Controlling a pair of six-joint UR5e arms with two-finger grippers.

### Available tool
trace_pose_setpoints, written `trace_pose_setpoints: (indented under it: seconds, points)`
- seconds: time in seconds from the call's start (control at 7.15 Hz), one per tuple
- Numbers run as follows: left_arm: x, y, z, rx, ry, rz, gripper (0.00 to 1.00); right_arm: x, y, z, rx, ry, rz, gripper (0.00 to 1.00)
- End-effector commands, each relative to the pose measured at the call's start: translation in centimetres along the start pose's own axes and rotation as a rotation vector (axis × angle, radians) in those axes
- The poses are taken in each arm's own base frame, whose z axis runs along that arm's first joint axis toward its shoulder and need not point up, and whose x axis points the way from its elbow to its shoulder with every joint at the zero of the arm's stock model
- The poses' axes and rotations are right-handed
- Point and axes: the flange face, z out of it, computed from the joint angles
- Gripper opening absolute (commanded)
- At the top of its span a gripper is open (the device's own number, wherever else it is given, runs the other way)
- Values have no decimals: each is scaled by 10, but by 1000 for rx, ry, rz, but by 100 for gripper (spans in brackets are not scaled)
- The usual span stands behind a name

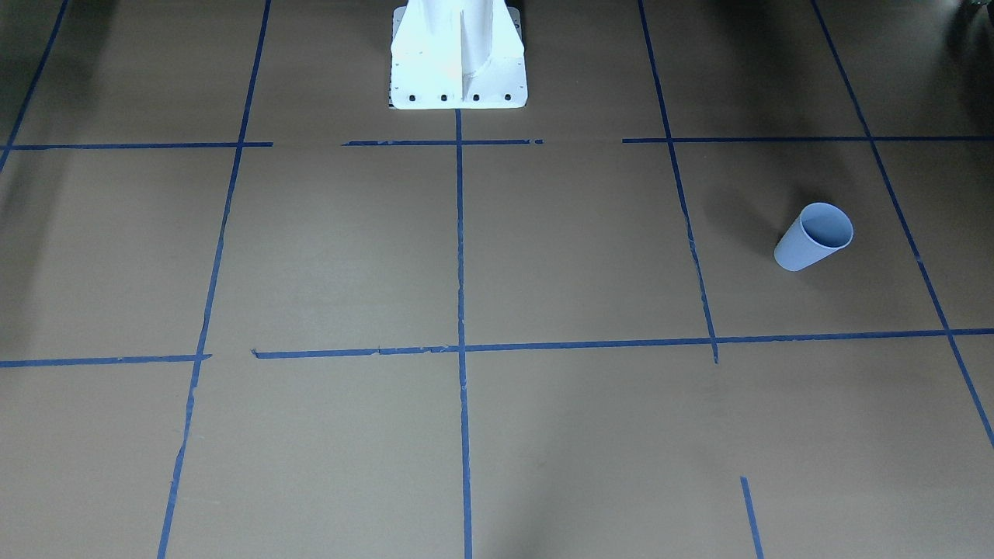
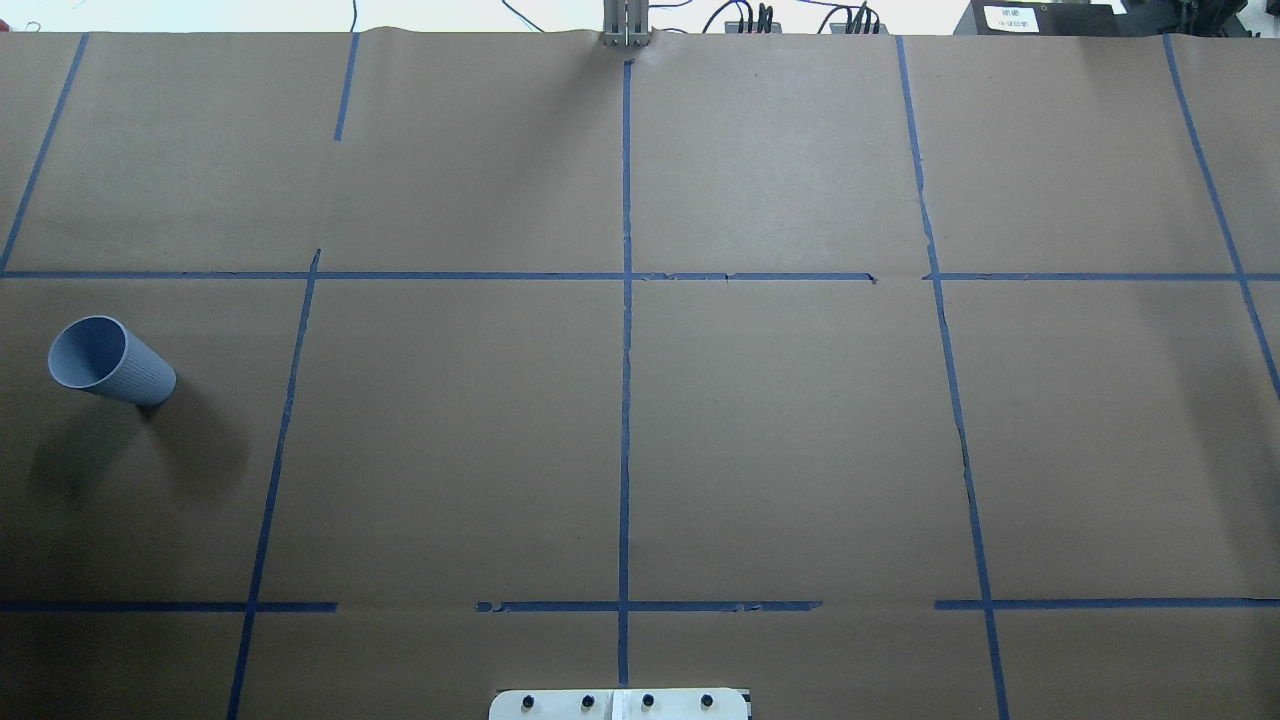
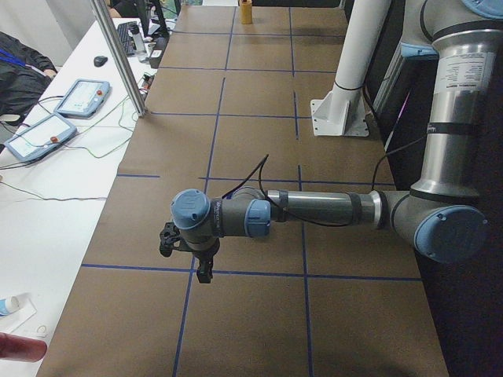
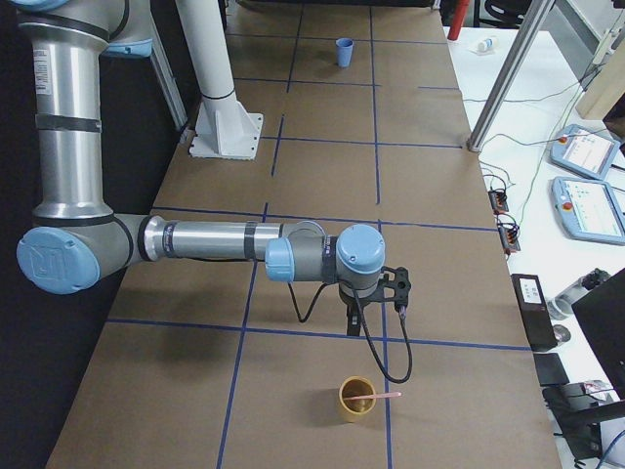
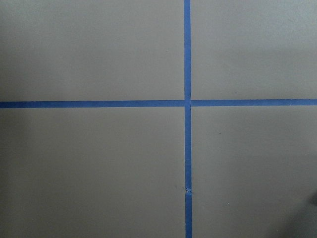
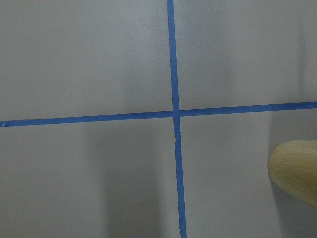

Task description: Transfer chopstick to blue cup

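Exterior right carries the whole problem: the chopstick [image 4: 384, 397] lies slanted in a tan cup [image 4: 356, 400] at lower centre of the frame, its pale pink end poking out over the rim to the right, while the blue cup [image 4: 344, 52] stands small at top centre, well apart from it; in the overhead view that blue cup sits at the left edge, mouth up, with nothing in it. The right gripper [image 4: 352, 325] hangs above the table just up-frame of the tan cup, holding nothing that I can see; whether its jaws are parted or closed cannot be told from this side view. The same goes for the left gripper [image 3: 204, 272], centre left in the exterior left view, over bare paper.

Risks, as I judge them: the stick is very thin and rests loose on a rim, so a pinch slightly off line could flick it out or drag the light tan cup over; the carry is long and ends on the left arm's side, so a hand-over may be needed, where a slender stick can twist or drop; a slanted release could catch the rim and topple the blue cup.
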Motion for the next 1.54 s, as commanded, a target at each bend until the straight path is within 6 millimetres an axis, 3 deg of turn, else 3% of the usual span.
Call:
trace_pose_setpoints:
  seconds: [0.0, 0.28, 0.56, 0.7, 0.98, 1.4]
  points:
    - [3, -3, -3, 7, 0, 7, 100, -2, 0, -3, 5, 1, -2, 100]
    - [56, -9, -38, 80, 2, 113, 100, -7, -6, -7, 15, 3, -12, 100]
    - [135, -14, 2, 49, 27, 133, 100, -7, -6, -7, 14, 0, -9, 100]
    - [142, 6, 29, 72, 50, 113, 100, -5, -5, -4, 9, 2, -5, 100]
    - [182, 33, 75, 98, 122, 50, 100, -4, -5, -4, 9, 2, 1, 100]
    - [206, 47, 110, 24, 124, 89, 100, -1, -3, -1, 2, 0, 9, 100]
